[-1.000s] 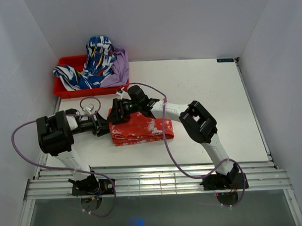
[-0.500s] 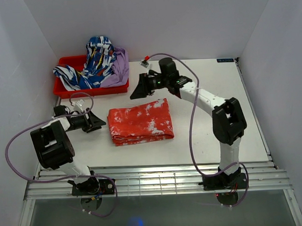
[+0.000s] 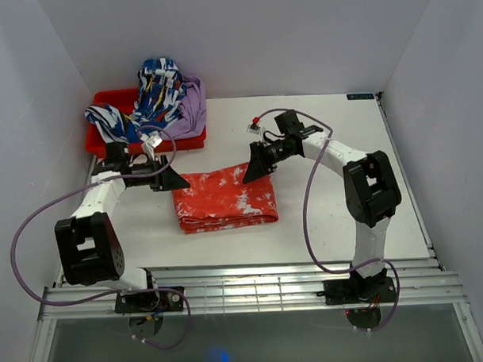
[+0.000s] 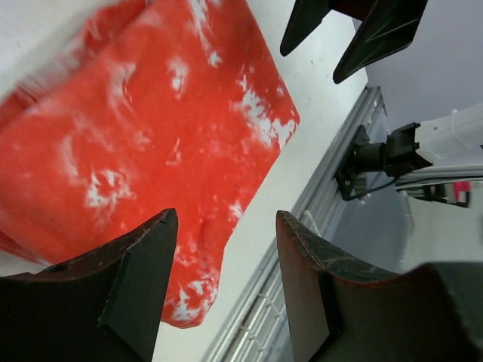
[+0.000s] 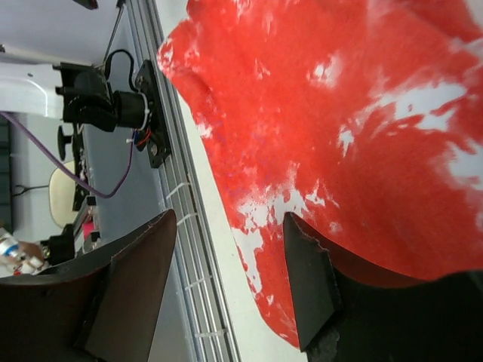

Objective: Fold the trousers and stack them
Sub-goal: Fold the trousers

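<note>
Fingers (image 4: 139, 279) of the left gripper (image 4: 225, 241) stand wide apart, holding nothing, over the far left corner of the folded trousers (image 3: 224, 199). The right gripper (image 5: 226, 264) is just as open and empty above the far right corner. The trousers lie flat on the table (image 3: 327, 146), near the red bin (image 3: 99, 143) of other clothes.

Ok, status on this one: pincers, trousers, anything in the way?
Left pincer open, empty. Right pincer open, empty. Trousers folded flat, one pincer at each far corner. Red bin of clothes far left, not in the way.
</note>
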Tool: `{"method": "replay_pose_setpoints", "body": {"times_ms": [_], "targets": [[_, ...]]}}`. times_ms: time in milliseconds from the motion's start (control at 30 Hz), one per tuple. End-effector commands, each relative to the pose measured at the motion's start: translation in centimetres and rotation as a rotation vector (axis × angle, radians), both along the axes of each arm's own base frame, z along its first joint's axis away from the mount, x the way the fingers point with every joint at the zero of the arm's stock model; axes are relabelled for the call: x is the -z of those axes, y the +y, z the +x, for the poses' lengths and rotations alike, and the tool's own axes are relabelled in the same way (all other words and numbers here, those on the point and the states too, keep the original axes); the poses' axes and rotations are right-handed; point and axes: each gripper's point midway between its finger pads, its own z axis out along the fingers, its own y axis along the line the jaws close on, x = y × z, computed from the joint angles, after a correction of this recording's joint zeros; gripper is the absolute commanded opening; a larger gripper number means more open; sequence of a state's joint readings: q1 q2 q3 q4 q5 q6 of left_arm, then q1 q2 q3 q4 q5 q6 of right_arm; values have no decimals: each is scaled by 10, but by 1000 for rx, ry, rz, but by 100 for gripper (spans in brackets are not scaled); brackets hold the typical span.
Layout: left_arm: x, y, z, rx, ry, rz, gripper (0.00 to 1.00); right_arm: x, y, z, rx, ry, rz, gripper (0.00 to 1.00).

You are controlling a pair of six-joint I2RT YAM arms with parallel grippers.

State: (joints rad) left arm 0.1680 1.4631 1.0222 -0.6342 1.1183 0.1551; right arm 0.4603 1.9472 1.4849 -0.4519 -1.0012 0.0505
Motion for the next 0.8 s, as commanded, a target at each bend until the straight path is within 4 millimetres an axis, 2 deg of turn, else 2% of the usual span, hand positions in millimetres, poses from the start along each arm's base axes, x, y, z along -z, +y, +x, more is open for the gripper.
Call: {"method": "replay_pose_setpoints", "body": {"times_ms": [0,33,100,167,267,400,467,533,633,667,733,767], "targets": [[30,-10,-17,-21,192,-56,65,20,-3,-23,-61,98,6,65],[48,-9,-20,-35,283,-62,65,33,-6,-31,-58,132,-14,65],[68,-8,-33,-30,411,-63,65,53,-12,-38,-42,175,-59,66],[87,-4,-37,-48,494,-59,63,76,-20,-47,-26,210,-121,66],[97,7,-32,-80,510,-30,62,93,-30,-52,-20,197,-169,67],[113,12,-32,-84,539,12,62,103,-39,-47,9,174,-218,67],[115,10,-31,-62,518,-2,62,105,-43,-44,12,152,-229,67],[111,10,-18,-58,453,11,64,100,-48,-39,6,97,-239,67],[96,10,6,-46,359,43,64,72,-52,-25,-4,-59,-240,67],[75,7,18,-15,289,-3,65,55,-55,-15,-8,-172,-245,67],[50,5,23,1,235,-61,66,25,-51,1,-9,-317,-247,69],[28,6,27,7,184,-110,67,12,-54,10,-14,-436,-284,69]]}}
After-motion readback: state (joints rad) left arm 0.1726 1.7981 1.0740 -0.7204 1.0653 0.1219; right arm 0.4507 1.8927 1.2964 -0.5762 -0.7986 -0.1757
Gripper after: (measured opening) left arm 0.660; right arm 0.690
